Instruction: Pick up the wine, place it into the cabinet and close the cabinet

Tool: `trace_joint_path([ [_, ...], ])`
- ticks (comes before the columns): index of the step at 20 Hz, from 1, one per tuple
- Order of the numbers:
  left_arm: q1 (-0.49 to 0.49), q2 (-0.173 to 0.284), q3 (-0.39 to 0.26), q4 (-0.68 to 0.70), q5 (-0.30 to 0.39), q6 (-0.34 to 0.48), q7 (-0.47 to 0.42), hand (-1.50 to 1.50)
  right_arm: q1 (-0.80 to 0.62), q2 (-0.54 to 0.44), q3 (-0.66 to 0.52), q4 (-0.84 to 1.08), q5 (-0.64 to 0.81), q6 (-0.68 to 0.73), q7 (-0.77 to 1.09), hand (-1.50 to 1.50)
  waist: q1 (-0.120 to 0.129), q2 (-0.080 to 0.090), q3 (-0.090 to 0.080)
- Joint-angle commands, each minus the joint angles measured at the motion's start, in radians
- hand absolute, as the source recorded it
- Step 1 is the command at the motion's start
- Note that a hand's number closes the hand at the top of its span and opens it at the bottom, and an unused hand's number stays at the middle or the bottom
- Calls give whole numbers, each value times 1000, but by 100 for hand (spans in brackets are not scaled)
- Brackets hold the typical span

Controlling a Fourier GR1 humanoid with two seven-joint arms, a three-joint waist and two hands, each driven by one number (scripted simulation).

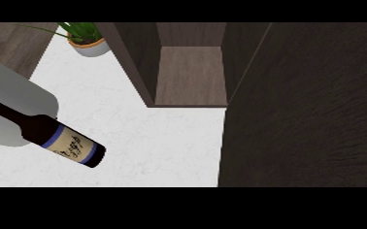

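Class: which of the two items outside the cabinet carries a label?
The wine bottle, dark, at the left edge; the potted plant has a white pot with a tan rim.

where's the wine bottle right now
In the head view the wine bottle is at the left, tilted over the white counter, left of the open cabinet.

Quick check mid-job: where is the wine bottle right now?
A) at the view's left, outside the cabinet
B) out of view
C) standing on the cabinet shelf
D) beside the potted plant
A: the wine bottle shows tilted at the left, over the white counter, with the open cabinet shelf bare.
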Motion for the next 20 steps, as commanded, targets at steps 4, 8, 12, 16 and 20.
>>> trace_joint_path([
  [4,-98,120,59,-18,15,109,162,-150,-153,-21,-85,-87,-102,-46,203,-150,-4,2,0],
  [8,-144,173,56,-25,7,184,255,-150,-190,-9,-21,-169,-23,-107,322,-150,-10,1,0],
  [12,-107,160,107,49,58,80,193,-150,-250,-18,-28,-159,-26,-115,374,-150,-5,1,-1],
  [16,-118,154,54,14,12,138,233,-150,-367,-47,-110,-105,-76,-129,445,-150,-4,2,0],
  [20,-106,156,70,60,21,113,226,-150,-406,-36,-98,-125,-29,-164,487,-150,-4,1,-1],
])
